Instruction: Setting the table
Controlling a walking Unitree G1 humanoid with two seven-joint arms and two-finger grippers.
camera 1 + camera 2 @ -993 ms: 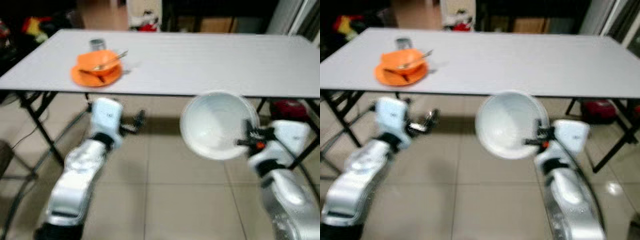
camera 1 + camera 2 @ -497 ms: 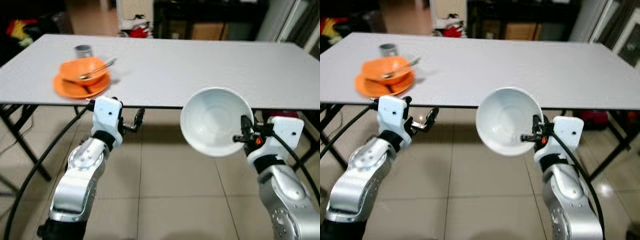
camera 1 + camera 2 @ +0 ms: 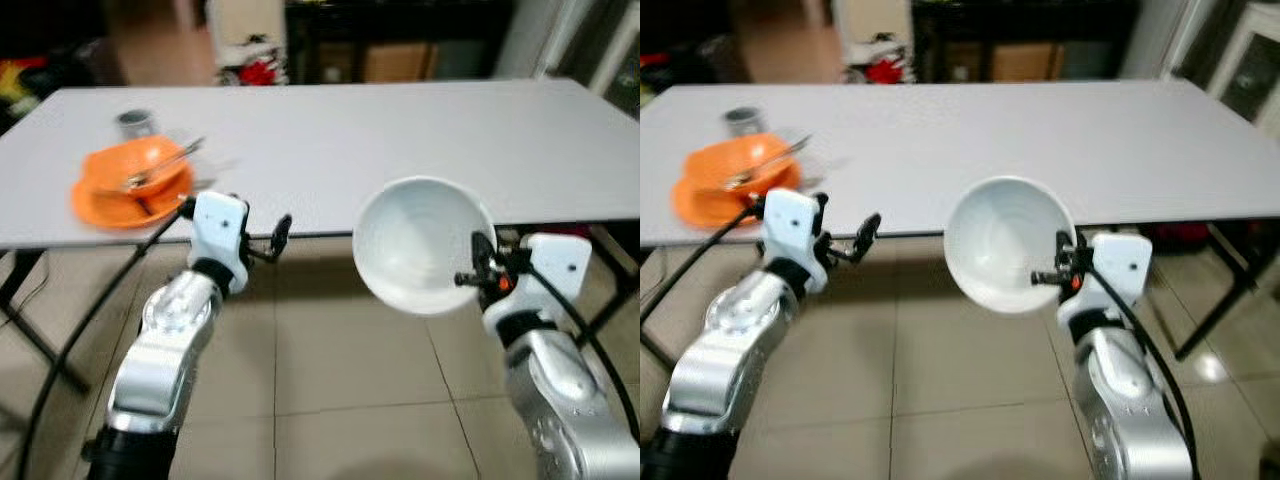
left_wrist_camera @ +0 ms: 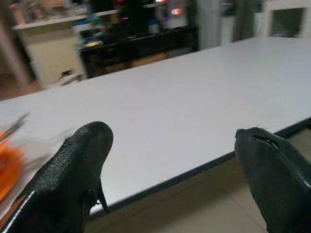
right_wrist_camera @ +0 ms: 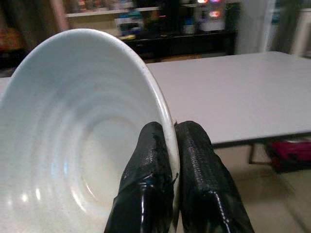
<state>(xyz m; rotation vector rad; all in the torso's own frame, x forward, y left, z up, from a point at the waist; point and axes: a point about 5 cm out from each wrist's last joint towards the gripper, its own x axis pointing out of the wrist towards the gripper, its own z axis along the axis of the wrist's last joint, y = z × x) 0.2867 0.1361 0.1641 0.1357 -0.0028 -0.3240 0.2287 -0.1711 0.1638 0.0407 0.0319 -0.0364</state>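
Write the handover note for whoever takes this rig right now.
Right gripper: shut on the rim of the white bowl, held tilted at the near edge of the white table.
Left gripper: open, holding nothing, at the table's near edge.
Done: orange bowl with cutlery on an orange plate, small metal cup behind.
Left: set the white bowl down.
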